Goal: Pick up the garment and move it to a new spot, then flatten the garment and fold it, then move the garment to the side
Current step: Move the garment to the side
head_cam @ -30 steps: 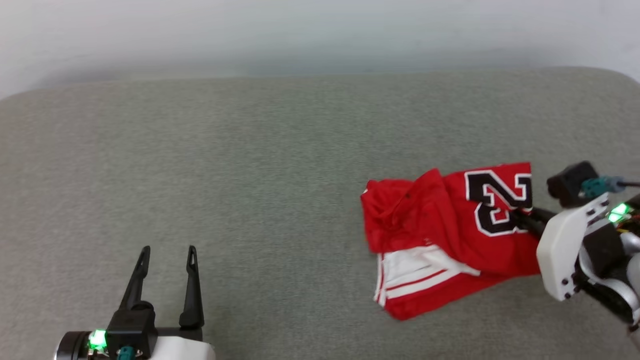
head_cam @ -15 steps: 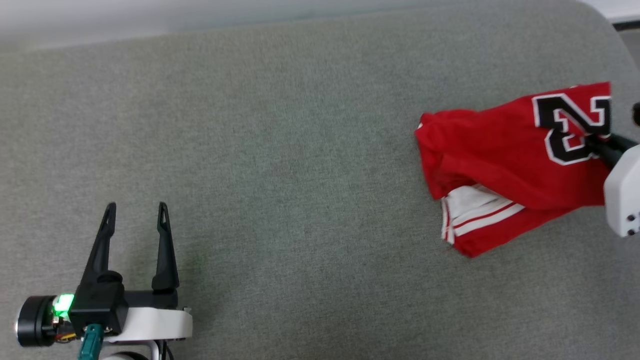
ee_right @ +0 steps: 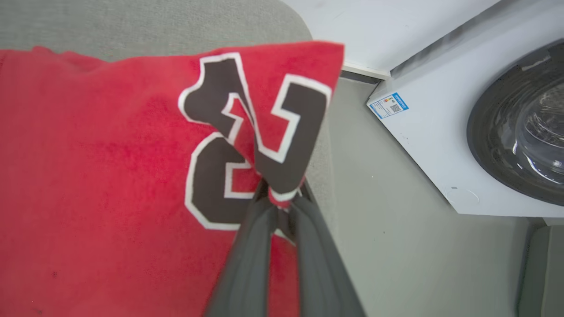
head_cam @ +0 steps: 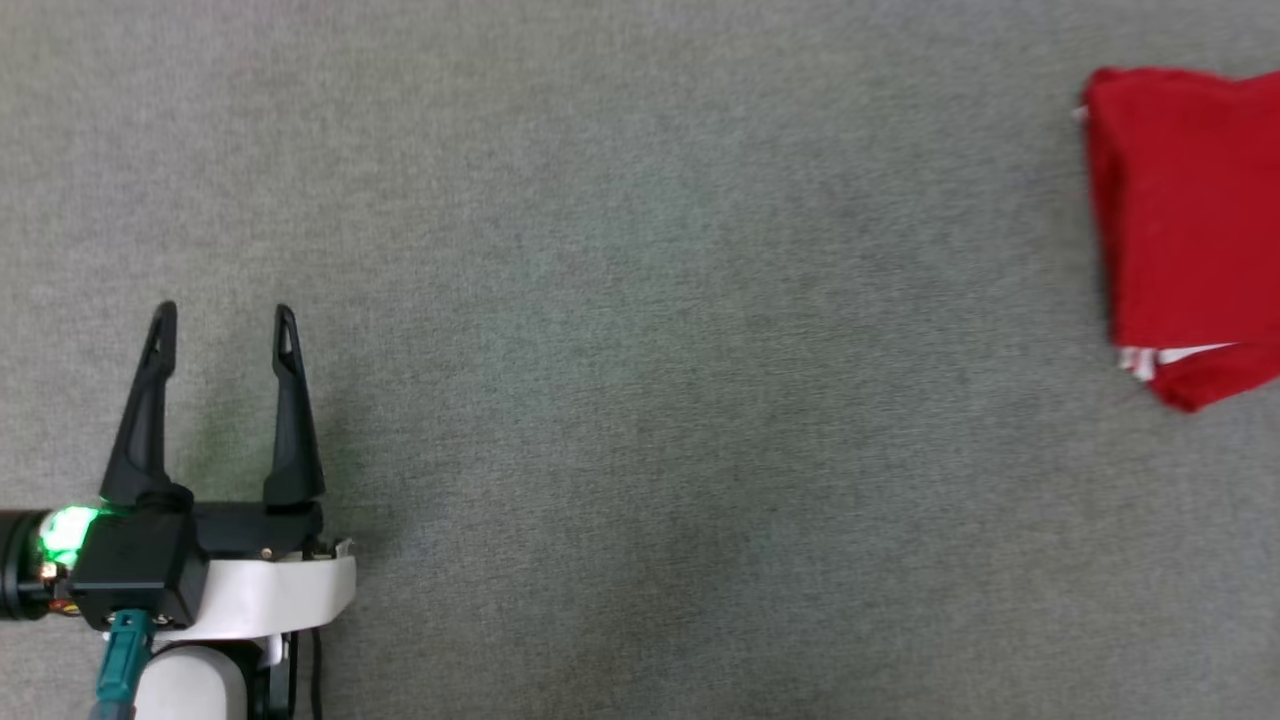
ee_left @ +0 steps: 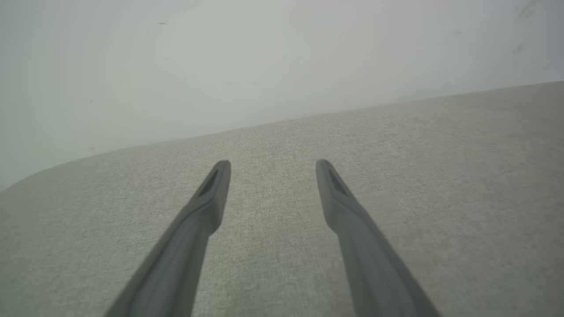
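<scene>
The red garment (head_cam: 1180, 210) lies at the right edge of the head view on the grey cushion, a sliver of white sleeve under its lower fold. In the right wrist view my right gripper (ee_right: 280, 196) is shut on the garment (ee_right: 101, 176), pinching the cloth at the black white-outlined lettering (ee_right: 251, 132), which bunches up at the fingertips. My left gripper (head_cam: 222, 325) stands open at the lower left of the head view, far from the garment, with nothing between its fingers (ee_left: 207, 207) in the left wrist view.
The grey cushion (head_cam: 640, 350) spreads wide between the left gripper and the garment. In the right wrist view a white washing machine (ee_right: 445, 132) with a dark round door (ee_right: 524, 123) stands beyond the cushion's edge, with pale floor (ee_right: 396, 246) between them.
The head camera has turned and tilted down, so the whole picture shifted and the right arm left it. The garment, held by the right gripper, now looks smoother and is cut off by the picture's right edge.
</scene>
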{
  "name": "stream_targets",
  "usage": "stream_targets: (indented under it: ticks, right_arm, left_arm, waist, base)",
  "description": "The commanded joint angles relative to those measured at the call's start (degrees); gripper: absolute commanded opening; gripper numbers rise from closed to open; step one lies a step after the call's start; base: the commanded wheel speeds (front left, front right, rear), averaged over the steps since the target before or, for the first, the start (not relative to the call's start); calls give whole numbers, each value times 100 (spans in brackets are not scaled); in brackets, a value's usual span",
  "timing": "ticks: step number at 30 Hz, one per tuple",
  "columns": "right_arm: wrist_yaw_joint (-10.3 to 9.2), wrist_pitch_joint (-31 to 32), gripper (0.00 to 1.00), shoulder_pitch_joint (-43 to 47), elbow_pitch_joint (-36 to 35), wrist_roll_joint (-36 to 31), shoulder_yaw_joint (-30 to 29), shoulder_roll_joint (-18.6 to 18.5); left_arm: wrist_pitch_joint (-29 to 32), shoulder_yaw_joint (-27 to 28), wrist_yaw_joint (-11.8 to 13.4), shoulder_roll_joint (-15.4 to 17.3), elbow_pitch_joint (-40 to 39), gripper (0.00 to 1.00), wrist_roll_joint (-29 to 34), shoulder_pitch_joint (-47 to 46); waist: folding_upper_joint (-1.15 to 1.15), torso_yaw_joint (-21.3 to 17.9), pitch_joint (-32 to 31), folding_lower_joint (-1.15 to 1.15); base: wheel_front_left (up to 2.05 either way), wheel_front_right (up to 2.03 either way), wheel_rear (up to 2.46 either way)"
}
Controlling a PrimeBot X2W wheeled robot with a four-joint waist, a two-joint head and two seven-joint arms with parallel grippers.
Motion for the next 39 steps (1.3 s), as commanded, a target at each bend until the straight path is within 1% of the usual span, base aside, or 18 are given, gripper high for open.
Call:
stream_targets:
  ticks: [1,3,6,12,13,14,16,18,20,27,33,37,39]
  right_arm:
    - [-9,12,0,-122,71,-96,-164,6]
    - [-9,18,0,-150,191,-267,-408,-37]
    - [-9,-9,0,-269,375,-438,-797,48]
    - [-9,-117,1,-396,565,-771,-1043,244]
    - [-9,-190,76,-430,583,-847,-1096,311]
    - [-9,-247,100,-431,612,-917,-1140,388]
    - [-9,-386,100,-400,656,-1076,-1210,479]
    - [-9,-534,100,-290,633,-1232,-1171,494]
    - [-9,-708,100,-202,594,-1252,-1200,574]
    - [-9,-1732,100,121,25,-1225,-1043,773]
    - [-9,-2764,100,512,-643,-1270,-867,1265]
    - [-9,-3441,100,872,-1078,-1348,-746,1756]
    - [-9,-3680,100,1089,-1186,-1379,-621,1969]
  left_arm:
    - [-12,16,22,15,-61,100,-6,-88]
    - [-12,18,17,24,-116,100,-17,-145]
    - [-12,32,9,53,-189,100,-22,-191]
    - [-12,47,38,76,-235,100,-1,-235]
    - [-12,34,47,68,-217,100,5,-232]
    - [-12,19,55,57,-196,100,13,-222]
    - [-12,-13,74,26,-156,100,13,-177]
    - [-12,-26,113,-18,-111,100,4,-94]
    - [-12,-38,145,-57,-69,100,-12,11]
    - [-12,-73,225,-199,85,100,-48,395]
    - [-12,-57,273,-267,196,100,-75,699]
    - [-12,-60,260,-307,287,100,-92,853]
    - [-12,-76,251,-336,330,100,-98,914]
  waist:
    - [0,92,175,-1]
    - [0,134,266,-1]
    - [0,172,369,-1]
    - [0,181,394,-1]
    - [0,184,365,-1]
    - [0,187,319,-1]
    - [0,198,186,-1]
    - [0,210,1,-1]
    - [0,217,-203,-1]
    - [0,260,-934,-1]
    - [0,350,-1408,-1]
    - [0,440,-1676,-1]
    - [0,493,-1800,-1]
  base:
    - [0,0,0]
    - [0,0,0]
    - [0,0,0]
    - [0,0,0]
    - [0,0,0]
    - [0,0,0]
    - [0,0,0]
    - [0,0,0]
    - [0,0,0]
    - [0,0,0]
    - [0,0,0]
    - [0,0,0]
    - [0,0,0]
